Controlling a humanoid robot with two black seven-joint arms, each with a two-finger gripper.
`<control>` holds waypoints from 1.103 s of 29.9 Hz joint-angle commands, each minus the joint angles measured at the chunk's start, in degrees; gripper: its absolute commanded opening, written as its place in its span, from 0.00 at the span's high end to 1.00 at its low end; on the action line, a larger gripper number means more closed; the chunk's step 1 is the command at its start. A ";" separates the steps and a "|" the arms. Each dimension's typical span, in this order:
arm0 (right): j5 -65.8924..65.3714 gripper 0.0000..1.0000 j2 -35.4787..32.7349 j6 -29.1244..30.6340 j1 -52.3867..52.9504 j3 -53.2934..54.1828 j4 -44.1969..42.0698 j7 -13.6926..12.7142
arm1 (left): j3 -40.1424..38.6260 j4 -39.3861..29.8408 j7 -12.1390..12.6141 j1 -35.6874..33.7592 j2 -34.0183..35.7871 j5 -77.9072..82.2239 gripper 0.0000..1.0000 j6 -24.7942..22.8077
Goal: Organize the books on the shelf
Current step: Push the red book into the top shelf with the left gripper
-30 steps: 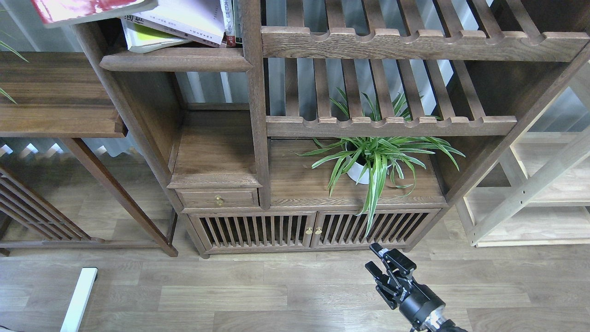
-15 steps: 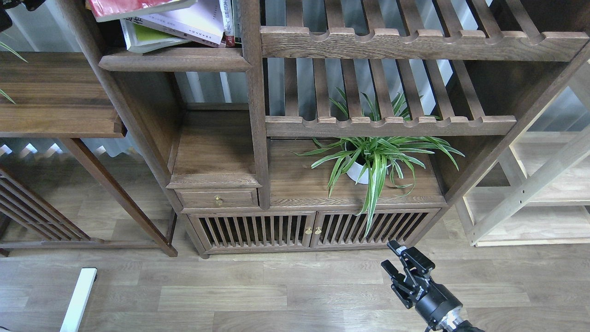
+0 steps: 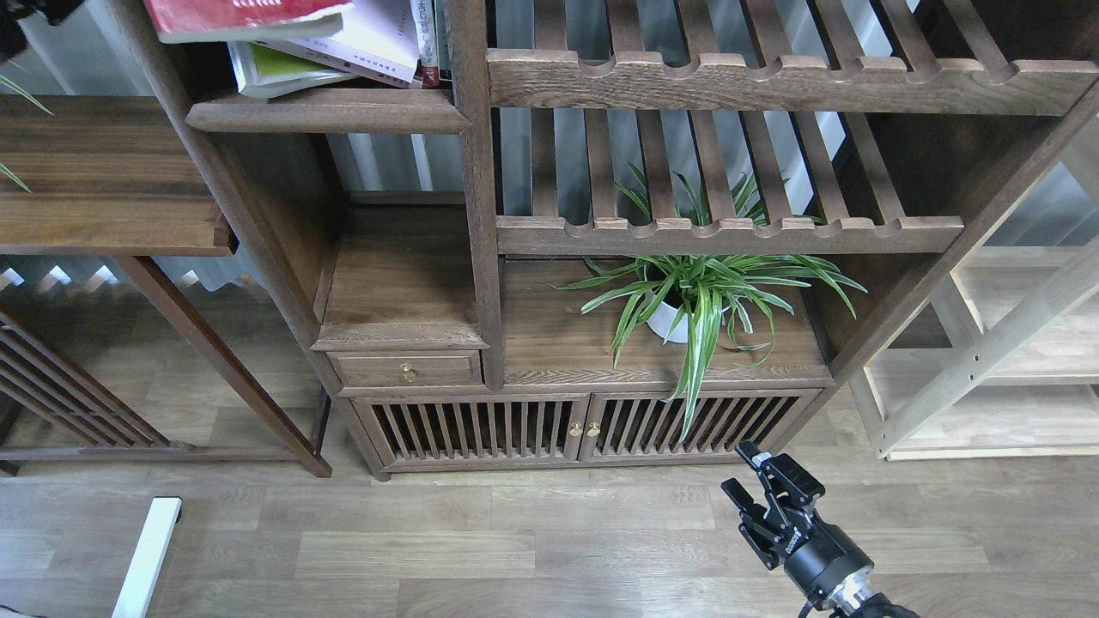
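Note:
Three books lie stacked at a slant on the shelf (image 3: 326, 110) at the top left of the bookcase. The red book (image 3: 240, 15) is on top and reaches left over the bay's post. Under it are the pale lavender-white book (image 3: 373, 39) and the yellow-green book (image 3: 275, 69). A dark bit of my left gripper (image 3: 30, 13) shows in the top left corner, apart from the red book, its fingers not distinguishable. My right gripper (image 3: 740, 468) hangs low over the floor in front of the cabinet doors, open and holding nothing.
Narrow upright spines (image 3: 425, 34) stand against the bay's right post. A potted spider plant (image 3: 695, 300) sits on the lower ledge under the slatted racks (image 3: 730, 232). A side table (image 3: 103, 180) stands at left, and a pale wooden rack (image 3: 1013, 360) at right.
The red book has moved to the right, onto the stack in the bay. My right gripper has drifted right and a little higher. The left gripper's dark tip has appeared in the corner.

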 commanded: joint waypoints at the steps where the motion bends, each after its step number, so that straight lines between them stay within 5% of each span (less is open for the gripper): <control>1: 0.86 0.25 -0.50 0.00 -0.53 -0.16 0.46 0.00 | -0.24 2.25 -0.01 -2.26 -3.49 3.46 0.94 1.91; 18: 5.51 0.24 -3.84 0.00 -2.64 -0.34 2.31 0.00 | -6.57 8.23 -0.01 -5.44 -15.36 18.40 0.94 9.30; 33: 6.31 0.22 -4.81 0.00 -3.70 0.19 2.66 0.00 | -10.53 17.02 -0.01 -5.17 -21.61 23.15 0.92 8.78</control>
